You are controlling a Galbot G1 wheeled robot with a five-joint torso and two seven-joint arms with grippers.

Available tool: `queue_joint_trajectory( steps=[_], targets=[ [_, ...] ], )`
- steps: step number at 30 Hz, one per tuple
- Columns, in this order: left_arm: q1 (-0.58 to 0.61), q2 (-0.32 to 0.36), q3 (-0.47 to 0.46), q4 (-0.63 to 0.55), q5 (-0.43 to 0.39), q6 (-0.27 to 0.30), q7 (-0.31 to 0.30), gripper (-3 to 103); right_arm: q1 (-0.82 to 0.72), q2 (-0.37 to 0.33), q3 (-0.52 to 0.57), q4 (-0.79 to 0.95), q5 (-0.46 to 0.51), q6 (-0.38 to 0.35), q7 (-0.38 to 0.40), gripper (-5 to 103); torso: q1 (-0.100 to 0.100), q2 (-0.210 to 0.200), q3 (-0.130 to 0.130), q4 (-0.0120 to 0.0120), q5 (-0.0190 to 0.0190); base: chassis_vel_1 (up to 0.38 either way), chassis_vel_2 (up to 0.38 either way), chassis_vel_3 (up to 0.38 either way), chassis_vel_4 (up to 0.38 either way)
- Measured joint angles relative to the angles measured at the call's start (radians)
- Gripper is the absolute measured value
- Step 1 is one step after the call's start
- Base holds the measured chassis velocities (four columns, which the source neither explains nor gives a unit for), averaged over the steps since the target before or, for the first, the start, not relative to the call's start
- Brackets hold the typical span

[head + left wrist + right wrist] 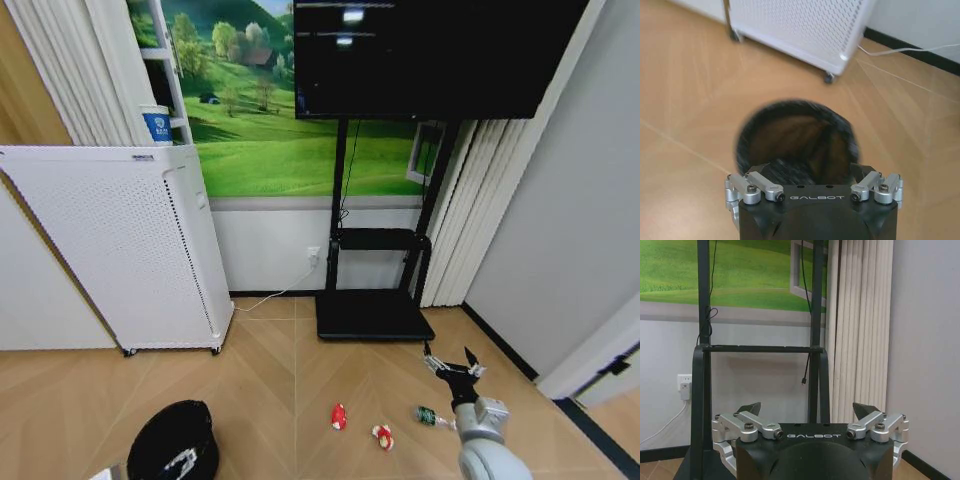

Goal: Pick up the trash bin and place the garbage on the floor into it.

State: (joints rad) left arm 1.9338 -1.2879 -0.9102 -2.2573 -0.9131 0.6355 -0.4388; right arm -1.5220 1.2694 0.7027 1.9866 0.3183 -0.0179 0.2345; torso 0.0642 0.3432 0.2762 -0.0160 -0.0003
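The right claw [452, 360] is wide open and holds nothing; the green bottle [427, 415] lies on the floor [280, 370] just below it. The left claw [812, 172] hangs over the black bin [175, 440]; it is open, its fingertips spread.

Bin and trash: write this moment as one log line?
left gripper: above bin | right gripper: open, raised | garbage: on floor

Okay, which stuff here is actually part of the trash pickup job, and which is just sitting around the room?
Part of the job:
- trash bin, with the left gripper above it
- red-and-white wrappers and
- green bottle
- floor
- right gripper, open, raised above the bottle

Just sitting around:
- white perforated appliance
- black TV stand
- wall socket
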Motion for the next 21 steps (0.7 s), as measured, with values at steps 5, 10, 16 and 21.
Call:
queue_joint_trajectory(
  steps=[5,10,16,21],
  targets=[
    [0.008,0.025,-0.085,0.066,0.273,-0.115,0.229,92,0.003,0.001,0.001,-0.013,0.001,0.006,0.0,100,-0.007,-0.021,-0.014,0.0,0.0,0.0,0.0,0.0,0.0],
    [0.008,0.055,-0.182,0.149,0.477,-0.278,0.471,92,0.006,-0.002,0.002,-0.018,0.001,0.009,0.0,100,-0.014,-0.043,-0.029,0.0,-0.0001,0.0,0.0,0.0,0.0],
    [0.017,0.076,-0.279,0.221,0.662,-0.438,0.721,93,0.009,-0.007,0.001,-0.019,0.001,0.008,0.002,100,-0.022,-0.063,-0.041,0.0,0.0,0.0,0.0,0.0,0.0],
    [0.028,0.103,-0.362,0.296,0.772,-0.576,0.962,93,0.014,-0.011,-0.002,-0.021,0.001,0.005,0.004,100,-0.029,-0.084,-0.056,0.0,0.0001,0.0,0.0,0.0,0.0]
  ],
)
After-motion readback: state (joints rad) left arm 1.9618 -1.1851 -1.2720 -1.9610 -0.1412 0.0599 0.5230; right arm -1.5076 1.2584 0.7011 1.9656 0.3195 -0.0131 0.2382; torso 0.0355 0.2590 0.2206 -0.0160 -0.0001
